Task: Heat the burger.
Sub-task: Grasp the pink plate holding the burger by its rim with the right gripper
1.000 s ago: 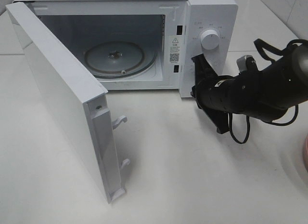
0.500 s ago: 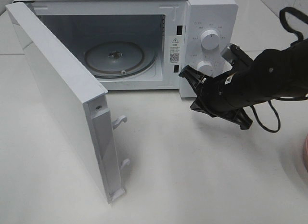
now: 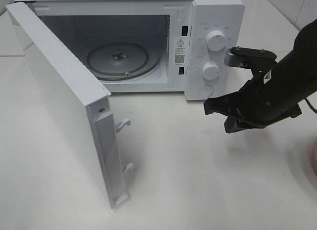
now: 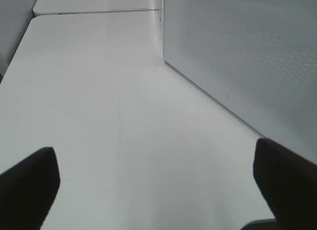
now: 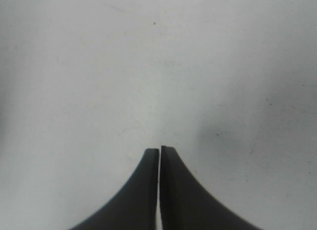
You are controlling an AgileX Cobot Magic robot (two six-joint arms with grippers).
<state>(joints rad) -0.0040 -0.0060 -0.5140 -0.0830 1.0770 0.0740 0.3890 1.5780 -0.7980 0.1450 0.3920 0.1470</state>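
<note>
The burger is out of view in every frame. My right gripper (image 3: 210, 109) hovers over the white table just in front of the microwave's control panel (image 3: 212, 47), its black arm reaching in from the right. In the right wrist view the gripper (image 5: 159, 151) is shut with nothing in it, its fingertips pressed together above bare table. My left gripper (image 4: 153, 188) is open, one dark finger (image 4: 27, 185) at each side, beside the microwave door's outer face (image 4: 247, 57). It does not show in the exterior view.
The white microwave (image 3: 218, 12) stands at the back with its door (image 3: 64, 101) swung wide open to the left. Its glass turntable (image 3: 124, 59) is bare. A sliver of a pink plate (image 3: 314, 161) shows at the right edge.
The right arm has swung out from the microwave's front and turned at the wrist, uncovering the lower knob. Its gripper stays shut. The door has not moved.
</note>
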